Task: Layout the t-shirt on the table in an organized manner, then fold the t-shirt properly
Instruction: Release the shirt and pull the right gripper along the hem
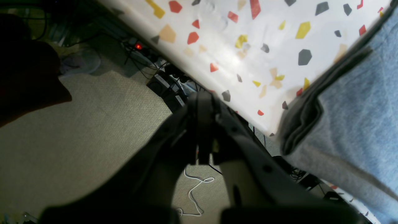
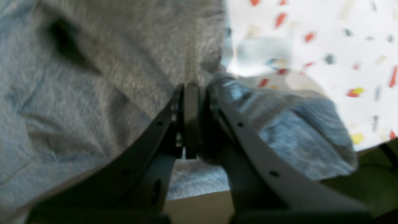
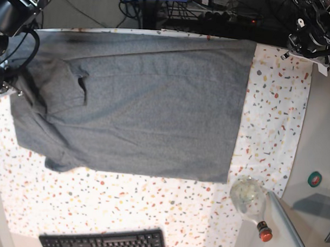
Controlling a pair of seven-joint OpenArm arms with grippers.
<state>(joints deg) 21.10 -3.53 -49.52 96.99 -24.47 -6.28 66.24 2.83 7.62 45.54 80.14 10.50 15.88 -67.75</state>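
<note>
Nearest me, a black keyboard (image 3: 103, 241) lies at the table's (image 3: 151, 210) front edge, with a clear bottle (image 3: 250, 201) to its right. Beyond them I see the t-shirt (image 3: 149, 112) spread flat across the table's middle, bunched at its left end. There my right gripper (image 2: 199, 90) pinches the shirt's edge. At the far right corner, my left gripper (image 1: 203, 102) hangs closed and empty, past the table edge.

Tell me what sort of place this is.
Probably a robotics lab or workshop bench: a speckled table holding a grey t-shirt, a black keyboard, and cables bundled behind it.
</note>
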